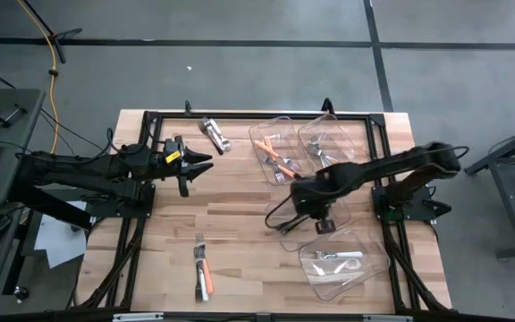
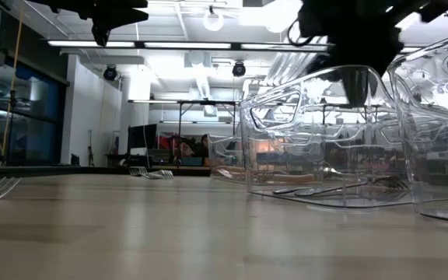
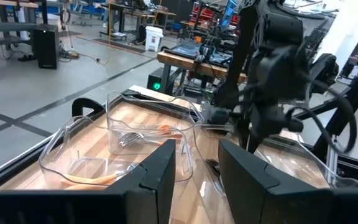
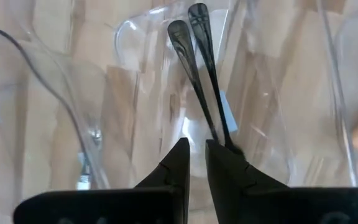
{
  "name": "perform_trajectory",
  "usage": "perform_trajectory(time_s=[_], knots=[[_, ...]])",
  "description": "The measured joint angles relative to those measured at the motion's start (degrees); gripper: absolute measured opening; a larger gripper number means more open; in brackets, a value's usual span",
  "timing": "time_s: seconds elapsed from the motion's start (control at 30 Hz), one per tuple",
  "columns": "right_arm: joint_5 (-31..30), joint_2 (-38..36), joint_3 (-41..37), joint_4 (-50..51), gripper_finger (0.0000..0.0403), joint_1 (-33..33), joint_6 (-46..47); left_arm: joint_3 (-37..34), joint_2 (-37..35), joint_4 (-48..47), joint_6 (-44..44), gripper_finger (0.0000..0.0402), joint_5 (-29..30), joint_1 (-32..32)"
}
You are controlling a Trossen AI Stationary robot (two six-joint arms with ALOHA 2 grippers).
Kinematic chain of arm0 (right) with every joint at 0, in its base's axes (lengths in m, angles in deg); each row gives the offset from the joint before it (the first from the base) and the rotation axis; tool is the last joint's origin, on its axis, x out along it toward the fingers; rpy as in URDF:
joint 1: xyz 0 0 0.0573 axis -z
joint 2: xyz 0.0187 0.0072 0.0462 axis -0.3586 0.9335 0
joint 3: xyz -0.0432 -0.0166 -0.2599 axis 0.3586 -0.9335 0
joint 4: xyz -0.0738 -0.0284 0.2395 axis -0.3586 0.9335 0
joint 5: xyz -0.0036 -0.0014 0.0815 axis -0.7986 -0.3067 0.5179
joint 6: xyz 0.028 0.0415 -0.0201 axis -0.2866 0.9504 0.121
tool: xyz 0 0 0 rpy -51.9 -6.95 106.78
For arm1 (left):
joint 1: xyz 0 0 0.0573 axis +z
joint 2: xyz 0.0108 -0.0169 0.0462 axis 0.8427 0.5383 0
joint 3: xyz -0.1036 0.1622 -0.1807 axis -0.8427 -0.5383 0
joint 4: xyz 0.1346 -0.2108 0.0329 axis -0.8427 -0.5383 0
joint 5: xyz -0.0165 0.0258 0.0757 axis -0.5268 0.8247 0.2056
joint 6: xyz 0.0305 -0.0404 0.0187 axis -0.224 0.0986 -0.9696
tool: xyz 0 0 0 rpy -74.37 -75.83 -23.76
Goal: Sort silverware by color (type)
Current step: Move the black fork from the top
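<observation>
Right wrist view: two dark-handled utensils (image 4: 199, 74) lie in a clear bin, just ahead of the right gripper (image 4: 196, 152).
The pair lies handles together, apparently grouped by type; the right gripper's fingers stand nearly together above, gripping nothing. More silverware (image 1: 202, 268) waits on the table (image 1: 240, 224). The left gripper (image 1: 199, 165) hovers apart, part-open, empty.

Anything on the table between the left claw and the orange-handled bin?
Only loose silver cutlery near the far edge; otherwise bare wood between left claw and bin, per high view.
</observation>
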Motion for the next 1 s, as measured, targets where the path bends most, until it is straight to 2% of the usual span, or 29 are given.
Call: perform_trajectory(time_s=[0.13,0.23,0.33,0.43,0.6,0.7,0.9,1.0], knots=[[0.0,-8.2,-7.8,-4.7,0.0037,0.0,7.6,0.0,0.0,0.0,0.0,0.0112,0.5,0.0],[-0.1,-14.5,-14.6,-12.1,0.0037,0.0,15.0,0.0,0.0,0.0,0.0,0.0112,1.0,0.0],[-0.2,-19.4,-20.0,-24.1,0.0037,0.2,20.6,0.0,0.0,0.0,0.0,0.0112,1.3,0.0],[-1.7,-21.8,-23.7,-40.4,0.0037,1.2,23.5,0.0,0.0,0.0,0.0,0.0112,1.3,0.0],[-5.9,-21.6,-25.7,-62.4,0.0037,4.3,21.8,0.0,0.0,0.0,0.0,0.0112,1.3,0.0],[-6.9,-21.1,-24.9,-66.2,0.0037,6.7,20.4,0.0,0.0,0.0,0.0,0.0112,1.3,0.0],[-7.1,-21.1,-23.0,-66.6,0.0038,10.0,17.0,0.0,0.0,0.0,0.1,0.0112,1.3,0.0],[-7.1,-21.1,-22.8,-67.4,0.0054,10.3,16.9,0.0,0.0,0.0,0.1,0.0112,1.3,0.0]])
